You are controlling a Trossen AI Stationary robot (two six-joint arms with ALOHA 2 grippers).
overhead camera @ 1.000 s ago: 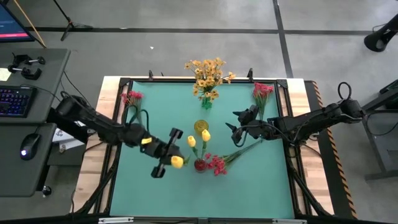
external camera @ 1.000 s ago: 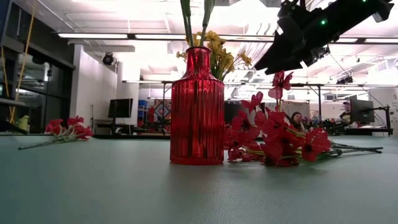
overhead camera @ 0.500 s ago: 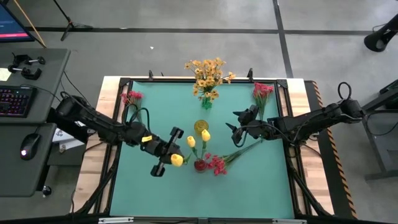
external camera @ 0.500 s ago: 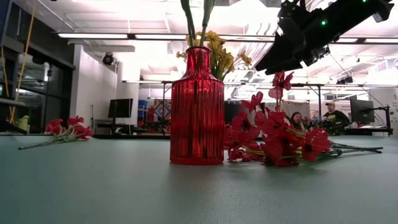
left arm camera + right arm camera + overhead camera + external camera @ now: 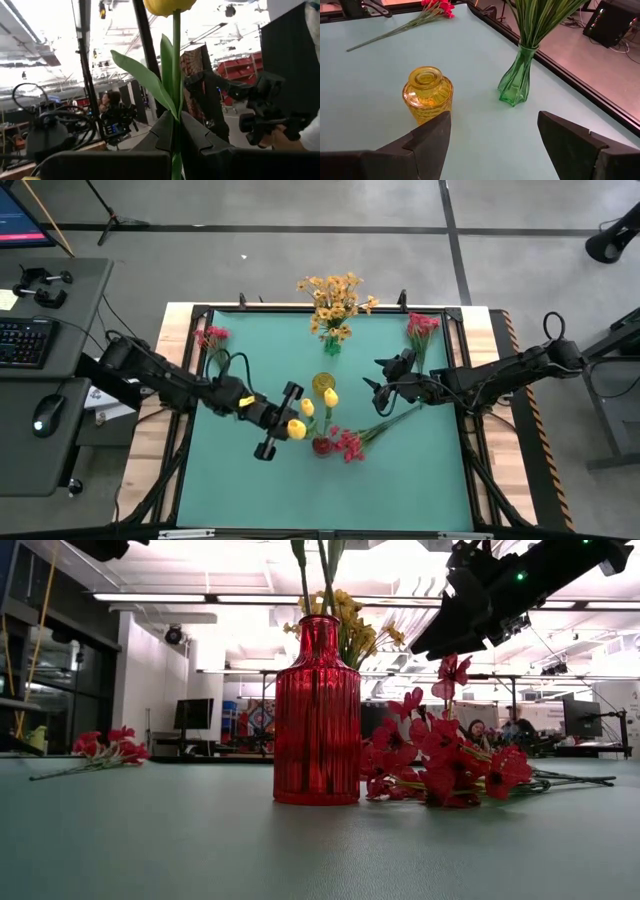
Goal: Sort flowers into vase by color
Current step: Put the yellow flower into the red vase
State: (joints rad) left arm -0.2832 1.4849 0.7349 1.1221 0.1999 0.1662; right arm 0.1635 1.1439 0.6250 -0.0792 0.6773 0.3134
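A green tabletop (image 5: 230,470) carries a red vase (image 5: 321,445), pink-red flowers (image 5: 350,444) lying just beside it, a yellow vase (image 5: 322,383) near, and a green vase (image 5: 331,343) beyond.

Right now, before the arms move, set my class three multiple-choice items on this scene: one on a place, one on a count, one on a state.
1. Where do the orange sprays stand? A green vase; B red vase; C yellow vase.
2. How many vases are there? A two; B three; C four.
3. The left gripper is: A open; B shut on a tulip; C shut on a vase.
Key: 1A, their stems sit in it. 2B, green, yellow vase and red vase show. 3B, its fingers pinch the stem.
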